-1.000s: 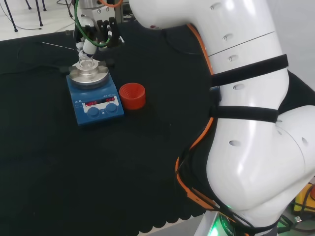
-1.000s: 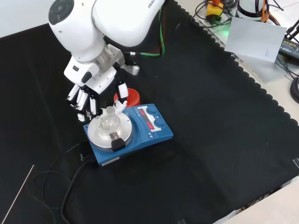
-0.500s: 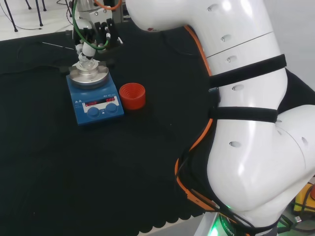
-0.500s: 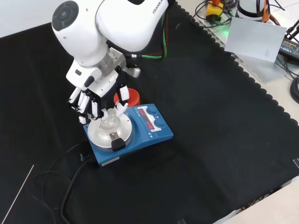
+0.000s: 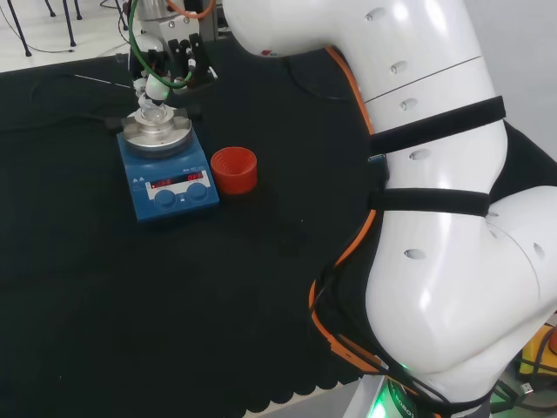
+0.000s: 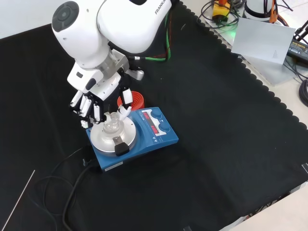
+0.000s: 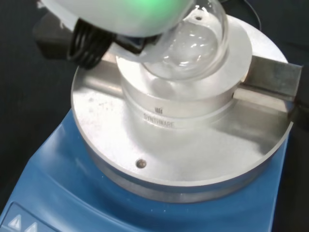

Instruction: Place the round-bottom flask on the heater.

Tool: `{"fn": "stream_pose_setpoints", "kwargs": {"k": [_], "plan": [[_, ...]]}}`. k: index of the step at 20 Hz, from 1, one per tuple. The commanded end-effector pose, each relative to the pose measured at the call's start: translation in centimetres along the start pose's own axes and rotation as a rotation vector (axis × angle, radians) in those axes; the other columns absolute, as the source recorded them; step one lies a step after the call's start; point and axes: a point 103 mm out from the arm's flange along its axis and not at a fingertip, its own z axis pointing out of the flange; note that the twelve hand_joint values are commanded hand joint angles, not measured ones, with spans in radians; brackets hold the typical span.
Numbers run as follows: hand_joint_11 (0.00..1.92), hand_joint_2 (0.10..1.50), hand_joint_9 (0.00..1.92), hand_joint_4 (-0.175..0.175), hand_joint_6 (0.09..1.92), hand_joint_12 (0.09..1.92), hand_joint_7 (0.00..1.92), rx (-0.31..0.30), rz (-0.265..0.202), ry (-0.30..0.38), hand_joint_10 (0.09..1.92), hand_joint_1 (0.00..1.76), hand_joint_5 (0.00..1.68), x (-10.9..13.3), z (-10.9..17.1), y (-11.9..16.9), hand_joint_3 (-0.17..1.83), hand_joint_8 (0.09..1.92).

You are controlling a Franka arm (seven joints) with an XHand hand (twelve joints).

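One red ring point(image 6: 136, 98) beside heater point(image 6: 144, 137); hand point(image 6: 103, 103) fingers curled round flask point(image 6: 112, 126).

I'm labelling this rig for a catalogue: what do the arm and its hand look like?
The arm is glossy white with rounded links, a round grey cap and black straps; green and orange cables run along it. The hand is black and white, its fingers banded.

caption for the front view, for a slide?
Black-and-white hand at the clear glass round-bottom flask seated on the blue heater's metal block.

Flask point(image 6: 112, 125) on heater point(image 6: 132, 137); ring point(image 5: 234, 169) right, head view.
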Motion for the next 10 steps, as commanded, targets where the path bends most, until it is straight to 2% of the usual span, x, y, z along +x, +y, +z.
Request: {"fn": "stream_pose_setpoints", "kwargs": {"k": [1, 2, 4, 10], "plan": [[0.18, 0.79, 0.56, 0.081, 0.98, 1.34, 0.39, 0.019, 0.031, 0.012, 0.58, 1.06, 0.96, -0.47, -0.19, 0.15, 0.54, 0.6], [0.17, 0.74, 0.55, 0.04, 0.96, 1.34, 0.37, 0.02, 0.033, 0.01, 0.59, 1.05, 0.89, -0.51, -0.24, 0.2, 0.62, 0.6], [0.16, 0.65, 0.53, 0.002, 0.93, 1.34, 0.35, 0.023, 0.043, 0.01, 0.59, 1.04, 0.81, -0.72, -0.26, 0.22, 0.75, 0.61], [0.15, 0.59, 0.5, -0.015, 0.9, 1.34, 0.32, 0.031, 0.059, -0.006, 0.6, 1.03, 0.64, -0.71, -0.25, 0.31, 0.83, 0.61]]}}
